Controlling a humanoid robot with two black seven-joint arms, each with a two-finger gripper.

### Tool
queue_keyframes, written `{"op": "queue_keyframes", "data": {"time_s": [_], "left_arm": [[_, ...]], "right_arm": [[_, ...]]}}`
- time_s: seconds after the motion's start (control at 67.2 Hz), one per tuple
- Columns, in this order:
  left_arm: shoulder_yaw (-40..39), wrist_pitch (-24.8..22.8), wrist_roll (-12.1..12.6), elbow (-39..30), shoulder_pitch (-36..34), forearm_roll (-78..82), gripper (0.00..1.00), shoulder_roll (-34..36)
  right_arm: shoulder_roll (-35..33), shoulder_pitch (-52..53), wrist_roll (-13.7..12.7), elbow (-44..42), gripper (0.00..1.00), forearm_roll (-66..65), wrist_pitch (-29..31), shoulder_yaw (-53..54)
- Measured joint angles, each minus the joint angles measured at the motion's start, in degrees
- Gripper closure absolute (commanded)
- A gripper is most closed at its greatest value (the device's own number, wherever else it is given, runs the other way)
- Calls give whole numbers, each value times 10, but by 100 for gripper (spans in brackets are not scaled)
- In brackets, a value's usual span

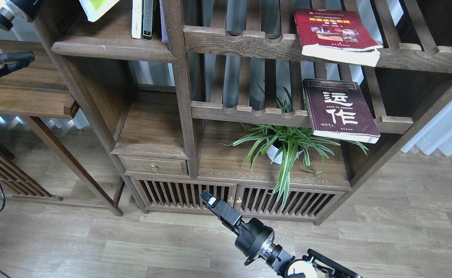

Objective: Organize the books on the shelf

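Wood-plank flooring runs beneath a tall dark-brown wooden bookcase that fills most of the head view. At its top left is the shelf, a solid board with a rounded front lip. A yellow-green book hangs tilted at the frame's top edge above this shelf, only its lower corner in view. Thin white and dark-green upright books stand at the shelf's right end.

To the right, two slatted racks hold the other paperbacks. A red book with a yellow title lies flat on the upper rack, its lower edge overhanging the front rail. A dark maroon book with big white characters lies on the lower rack, also overhanging, its long axis running front to back. A spider plant in a white pot sits below it.

The right gripper is low in the centre, in front of the cabinet doors, pointing up and left; its jaws are seen end-on, so I cannot tell whether they are spread. The left gripper is at the far left edge; its dark jaws appear closed and empty.

The maroon book lies up and to the right of the right gripper, which is the nearer arm. The shelf is well to that book's left.
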Motion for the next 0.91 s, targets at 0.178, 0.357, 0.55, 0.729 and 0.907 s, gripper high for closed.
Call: {"op": "queue_keyframes", "data": {"time_s": [0.178,0.357,0.55,0.729,0.907], "left_arm": [[14,0,-42,35,-14,0,97,-7],[15,0,-59,64,-22,0,96,-13],[15,0,-64,84,-25,-6,96,-22],[22,0,-66,101,-27,-22,97,-31],[37,0,-71,116,-30,-27,96,-33]], "right_arm": [[0,-5,0,3,1,-3,0,0],[0,-5,0,3,1,-4,0,0],[0,-5,0,3,1,-4,0,1],[0,-5,0,3,1,-4,0,1],[0,-5,0,3,1,-4,0,0]]}}
